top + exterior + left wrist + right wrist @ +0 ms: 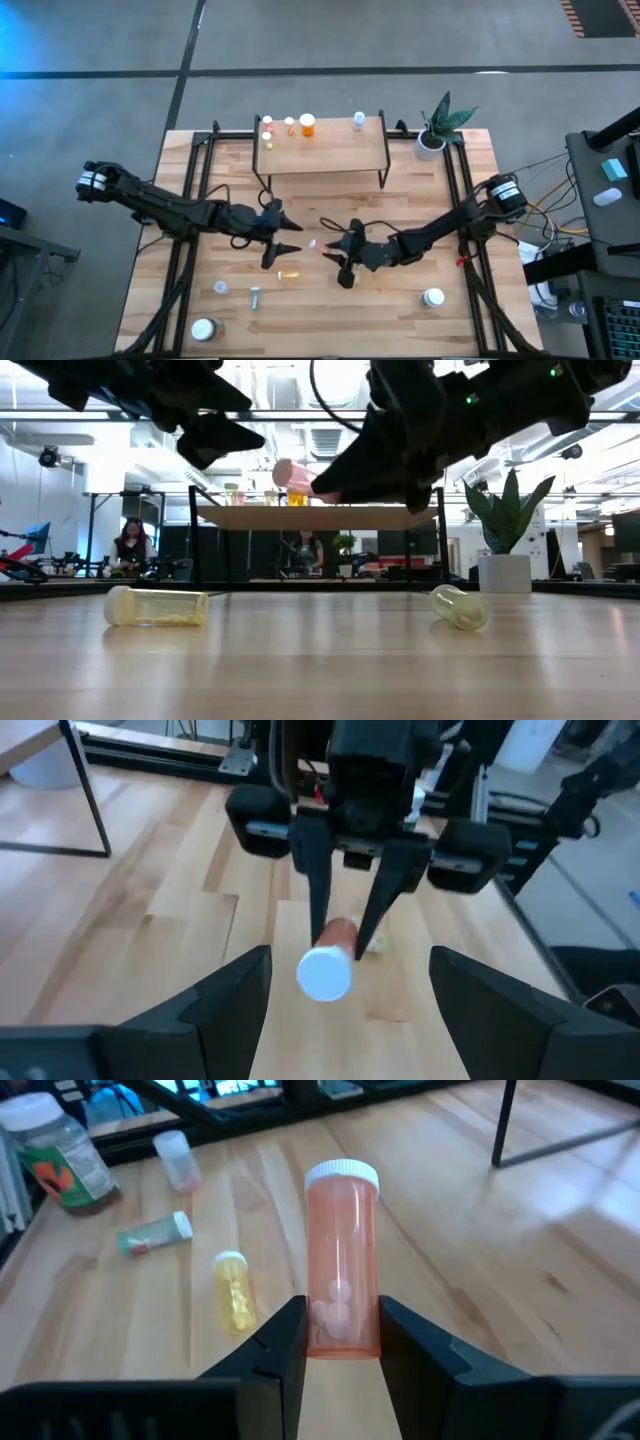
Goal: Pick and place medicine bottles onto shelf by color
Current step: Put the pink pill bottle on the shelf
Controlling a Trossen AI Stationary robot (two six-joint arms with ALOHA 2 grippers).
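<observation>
Two vials lie nearest you on the surface in the low view: a yellowish vial point(157, 606) on its side, and a second clear one point(459, 606) tipped over, both well short of the shelf point(322, 150).

Right pincer point(342, 1348): narrow, closed on the base of an orange bottle point(342, 1260). You can see its fingers pressed to both sides of the bottle. It hangs clear of the surface, in front of the shelf. The white cap points away from the pincer, toward the left pincer; the long axis lies in line with the fingers, about level.

Left pincer point(285, 237): wide, holding nothing. It faces the right pincer just beside the cap end, in front of the shelf.

Beyond the held bottle, further from the shelf, a small yellow bottle point(233, 1289) lies on its side, a green vial point(153, 1235) lies flat, and a clear vial point(176, 1158) and a larger labelled bottle point(57, 1152) stand upright.

On the shelf, several bottles stand along the far edge, one orange point(307, 125). A potted plant point(440, 124) stands just beside the shelf's right end.
</observation>
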